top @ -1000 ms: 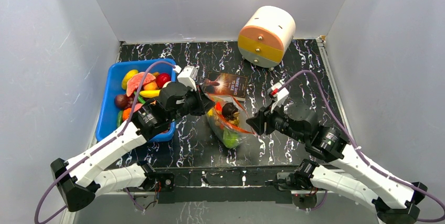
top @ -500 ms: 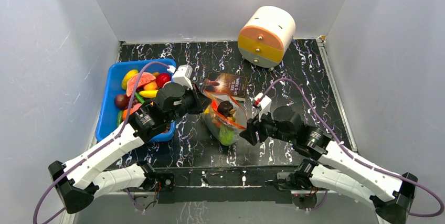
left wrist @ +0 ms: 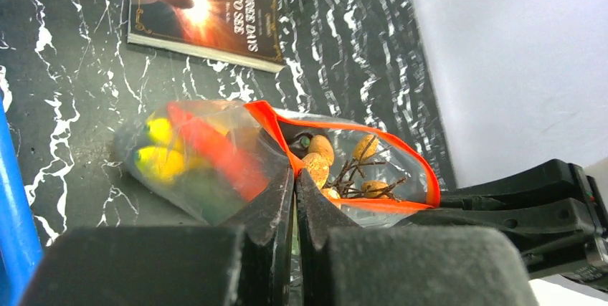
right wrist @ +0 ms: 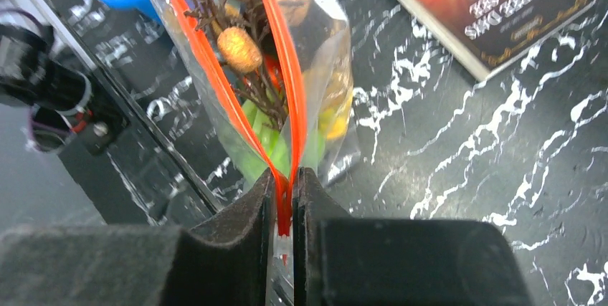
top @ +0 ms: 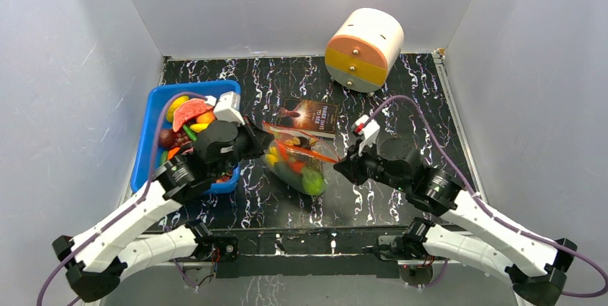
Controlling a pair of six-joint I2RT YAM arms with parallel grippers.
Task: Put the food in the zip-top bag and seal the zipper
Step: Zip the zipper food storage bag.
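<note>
Between left tool (left wrist: pixel 294 177) and right tool (right wrist: pixel 285 184), zip-top bag (top: pixel 294 166) sits; both clench its zipper (right wrist: pixel 290 84).

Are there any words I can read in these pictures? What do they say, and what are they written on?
"THREE DAYS TO SEE": on the cover of the book, beside its glowing picture.
Small print next to that title: too tiny to read.
No words that I can see on the zip-top bag, the blue bin or the round drawer box.

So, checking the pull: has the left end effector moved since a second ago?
Yes: the left end effector drew left, away from the book, toward the bin.
</note>
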